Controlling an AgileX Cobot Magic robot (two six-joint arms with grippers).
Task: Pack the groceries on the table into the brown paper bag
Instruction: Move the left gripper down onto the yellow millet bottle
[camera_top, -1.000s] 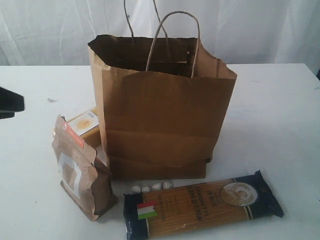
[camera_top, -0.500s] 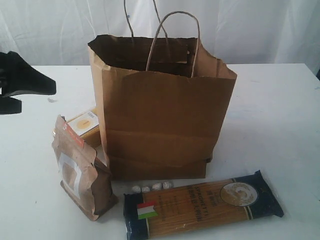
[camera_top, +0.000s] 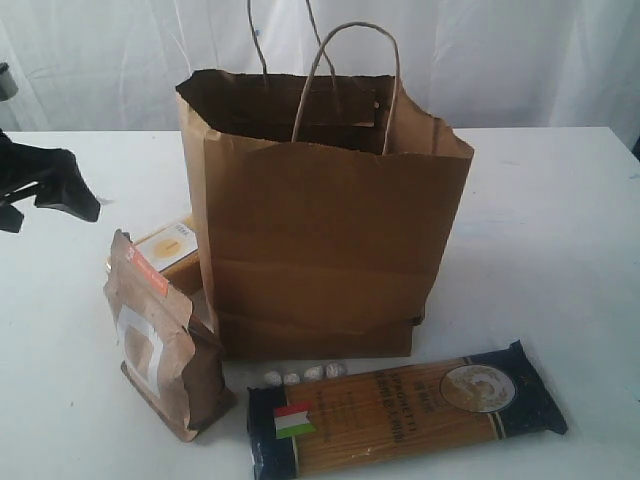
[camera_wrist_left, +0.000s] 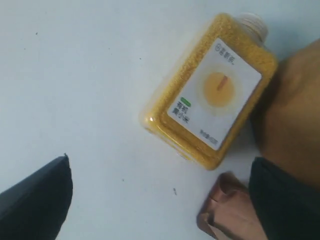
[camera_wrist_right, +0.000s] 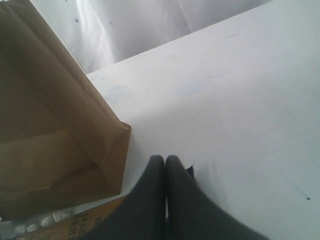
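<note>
The brown paper bag (camera_top: 320, 230) stands upright and open in the middle of the table (camera_top: 560, 230). A yellow-grain bottle (camera_top: 170, 250) (camera_wrist_left: 210, 95) lies flat against the bag's left side. In front of it stands a kraft pouch with an orange strip (camera_top: 165, 345) (camera_wrist_left: 230, 212). The dark-blue spaghetti packet (camera_top: 400, 410) (camera_wrist_right: 75, 225) lies flat before the bag. My left gripper (camera_top: 50, 200) (camera_wrist_left: 160, 200) hangs open over the table left of the bottle, holding nothing. My right gripper (camera_wrist_right: 165, 161) is shut and empty, above the spaghetti packet's end near the bag's corner (camera_wrist_right: 120, 130).
A few small white lumps (camera_top: 300, 375) (camera_wrist_right: 40, 222) lie between the bag and the spaghetti packet. A white curtain (camera_top: 500, 60) hangs behind the table. Bare tabletop stretches to the right of the bag.
My left gripper has come in from the left edge toward the bottle and its jaws have spread open. The bag, the groceries and the right gripper have not moved.
</note>
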